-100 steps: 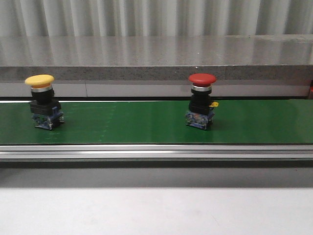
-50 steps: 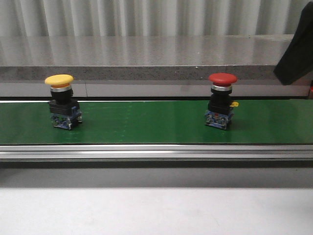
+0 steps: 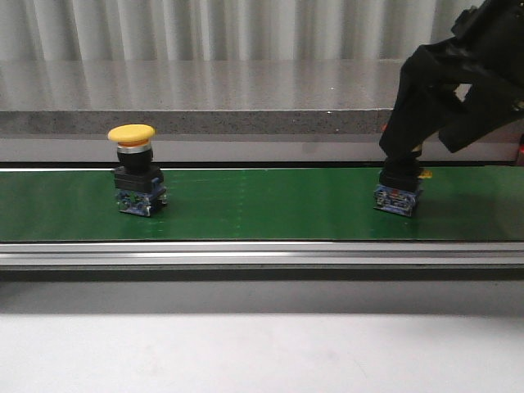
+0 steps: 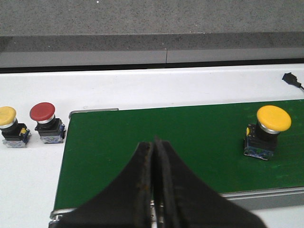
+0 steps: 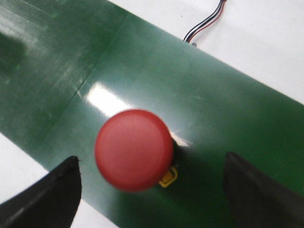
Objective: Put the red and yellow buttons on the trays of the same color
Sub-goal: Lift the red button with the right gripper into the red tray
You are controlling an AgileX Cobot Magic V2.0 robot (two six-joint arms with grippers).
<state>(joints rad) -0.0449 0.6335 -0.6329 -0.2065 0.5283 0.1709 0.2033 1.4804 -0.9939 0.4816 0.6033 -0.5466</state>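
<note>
**Right arm over the red button**

Your right gripper [image 5: 149, 190] hangs over the red button [image 5: 134, 149], jaws spread wide, one finger either side and not touching it. That button stands upright on the green belt [image 3: 262, 205], toward the right. The yellow button [image 3: 133, 172] stands on the belt at left. Your left gripper [image 4: 154, 147] has its jaws pressed together, holding nothing.

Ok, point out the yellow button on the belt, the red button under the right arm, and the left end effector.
yellow button [image 3: 132, 133], front view, on its cap.
red button [image 5: 134, 149], right wrist view, centre of its cap.
left end effector [image 4: 153, 145], left wrist view, between its closed fingertips.
</note>
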